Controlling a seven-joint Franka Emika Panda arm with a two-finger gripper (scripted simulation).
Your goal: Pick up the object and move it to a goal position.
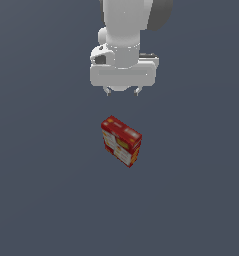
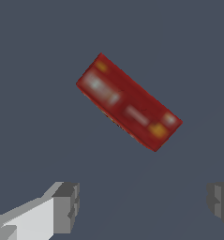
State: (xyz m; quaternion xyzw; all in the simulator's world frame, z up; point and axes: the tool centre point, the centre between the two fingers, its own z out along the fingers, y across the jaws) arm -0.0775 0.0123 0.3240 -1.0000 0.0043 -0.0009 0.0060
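Exterior view is giving me the white Panda arm (image 1: 127, 30) hanging down from the top of frame, with the gripper (image 1: 122, 92) sitting above the red carton (image 1: 121, 141) and well clear of it. I am seeing its 2 short fingertips (image 1: 107, 91) spread apart with nothing between them. The carton is standing on the flat grey-blue floor (image 1: 41, 190), turned at an angle so that 1 narrow red top face and 1 broad face with yellow and white print are showing to me. I am reading it as narrower than the gripper body above. On the wrist view the carton (image 2: 128, 101) is lying diagonally across the picture, top face toward the camera, while the 2 grey finger pads (image 2: 66, 206) are standing wide, apart from it.
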